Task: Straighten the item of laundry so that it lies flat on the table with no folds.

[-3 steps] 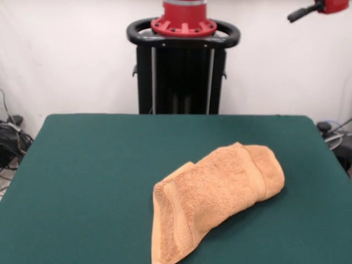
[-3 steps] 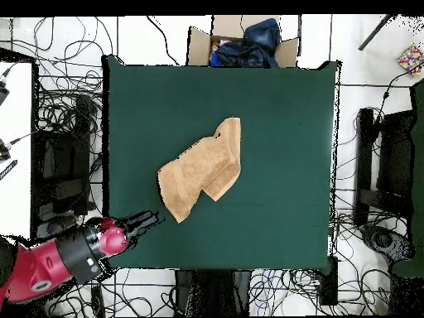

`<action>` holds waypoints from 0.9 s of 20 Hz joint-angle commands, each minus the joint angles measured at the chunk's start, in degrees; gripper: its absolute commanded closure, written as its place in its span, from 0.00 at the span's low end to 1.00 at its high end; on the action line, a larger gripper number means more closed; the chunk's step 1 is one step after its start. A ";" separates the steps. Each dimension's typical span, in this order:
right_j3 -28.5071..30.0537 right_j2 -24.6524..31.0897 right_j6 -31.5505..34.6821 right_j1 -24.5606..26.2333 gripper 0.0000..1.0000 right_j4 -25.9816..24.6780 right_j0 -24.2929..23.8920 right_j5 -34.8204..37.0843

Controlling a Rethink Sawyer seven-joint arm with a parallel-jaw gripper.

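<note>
Towel (image 1: 217,198) folded and bunched on the table (image 1: 82,181), not flat.

We see the towel lying as a skewed, doubled-over strip right of centre in the front view, one end rolled under at the right, the other tapering down to the near edge; a woven band runs along the lower-left fold. Overhead it sits mid-table (image 2: 273,124), slanted, with layers overlapping. The gripper (image 2: 142,224) hangs over the table's corner near the base, apart from the towel (image 2: 201,170), holding nothing; its fingers appear spread. Beyond the far edge overhead we see a cardboard box (image 2: 199,41) with dark blue cloth (image 2: 248,43) in it, and cables (image 2: 62,108) on the floor.
</note>
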 commanded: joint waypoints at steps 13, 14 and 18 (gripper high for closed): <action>11.46 5.67 44.07 14.51 0.00 18.63 -3.56 -16.59; 12.28 6.30 46.37 14.99 0.00 20.79 -3.90 -18.21; 15.63 10.11 49.51 14.89 0.00 29.18 -6.72 -22.93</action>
